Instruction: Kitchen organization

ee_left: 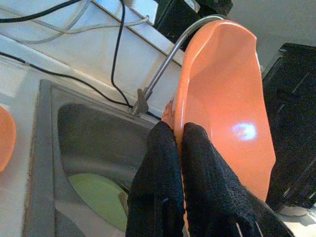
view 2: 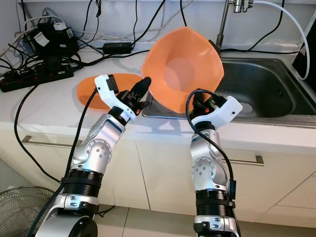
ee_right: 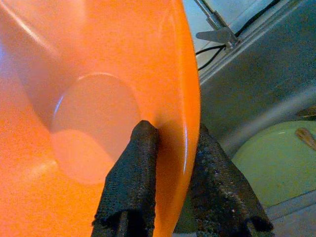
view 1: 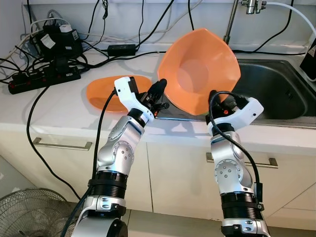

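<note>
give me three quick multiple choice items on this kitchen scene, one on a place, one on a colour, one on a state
1. Where does the flat orange plate lie?
A. in the sink
B. on the counter to the robot's left of the sink
C. on the floor

2. What colour is the dish down in the sink?
A. pale green
B. red
C. black

3. How is the big orange bowl held?
A. lying flat on the counter
B. by the left gripper alone
C. tipped up, the left gripper and right gripper each shut on its rim

Key: 1 B, it rests on the white counter; 2 A, both wrist views show it green; 3 C, each wrist view shows fingers either side of the rim.
</note>
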You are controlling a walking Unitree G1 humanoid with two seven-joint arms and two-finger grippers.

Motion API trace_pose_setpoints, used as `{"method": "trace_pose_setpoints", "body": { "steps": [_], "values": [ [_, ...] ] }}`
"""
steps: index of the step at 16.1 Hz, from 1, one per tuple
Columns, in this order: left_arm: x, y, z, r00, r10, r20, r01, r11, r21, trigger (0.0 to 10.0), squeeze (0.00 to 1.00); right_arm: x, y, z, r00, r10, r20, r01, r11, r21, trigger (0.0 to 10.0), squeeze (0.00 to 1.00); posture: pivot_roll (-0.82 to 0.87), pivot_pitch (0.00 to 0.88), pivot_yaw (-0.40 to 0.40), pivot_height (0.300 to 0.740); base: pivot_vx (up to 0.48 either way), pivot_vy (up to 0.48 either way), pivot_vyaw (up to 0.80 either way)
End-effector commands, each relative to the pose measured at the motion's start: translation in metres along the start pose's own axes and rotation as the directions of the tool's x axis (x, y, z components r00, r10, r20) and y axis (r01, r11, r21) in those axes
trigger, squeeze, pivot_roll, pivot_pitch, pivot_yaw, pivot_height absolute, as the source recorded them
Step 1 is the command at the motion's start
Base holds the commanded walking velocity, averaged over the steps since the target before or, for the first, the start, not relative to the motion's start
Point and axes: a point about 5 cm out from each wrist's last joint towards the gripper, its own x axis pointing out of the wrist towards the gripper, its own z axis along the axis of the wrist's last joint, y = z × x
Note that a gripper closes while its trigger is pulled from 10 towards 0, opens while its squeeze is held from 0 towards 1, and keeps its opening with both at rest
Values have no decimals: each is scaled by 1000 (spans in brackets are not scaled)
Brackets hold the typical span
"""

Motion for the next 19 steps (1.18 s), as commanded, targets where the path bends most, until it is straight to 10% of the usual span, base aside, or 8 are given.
{"method": "trace_pose_setpoints", "body": {
  "steps": [1, 7, 8, 18, 19],
  "values": [
    [2, -4, 6, 999, -20, 34, 21, 1000, -15, 10000, 0, 0, 8, 1, 1000, 14, 20, -15, 999, 49, 0, 0, 25, 0, 86, 740, 0, 0, 0],
    [1, 2, 4, 1000, 6, 16, -6, 1000, -3, 10000, 0, 0, 7, 4, 999, 7, 32, -10, 994, 110, 0, 0, 26, 0, 86, 740, 0, 0, 0],
    [1, 2, 2, 1000, 7, 6, -7, 1000, -13, 10000, 1000, 0, 7, 4, 999, 5, 33, -9, 993, 115, 0, 0, 26, 0, 86, 740, 0, 0, 0],
    [-13, -8, -25, 969, -111, -220, 147, 977, 155, 10000, 1000, 4, 2, 12, 995, -53, 79, 39, 985, 165, 0, 0, 38, 6, 82, 740, 0, 0, 0],
    [-19, -12, -32, 939, -159, -306, 225, 955, 193, 10000, 0, 7, -1, 17, 991, -85, 107, 69, 988, 140, 0, 0, 45, 7, 79, 740, 0, 0, 0]
  ]
}}
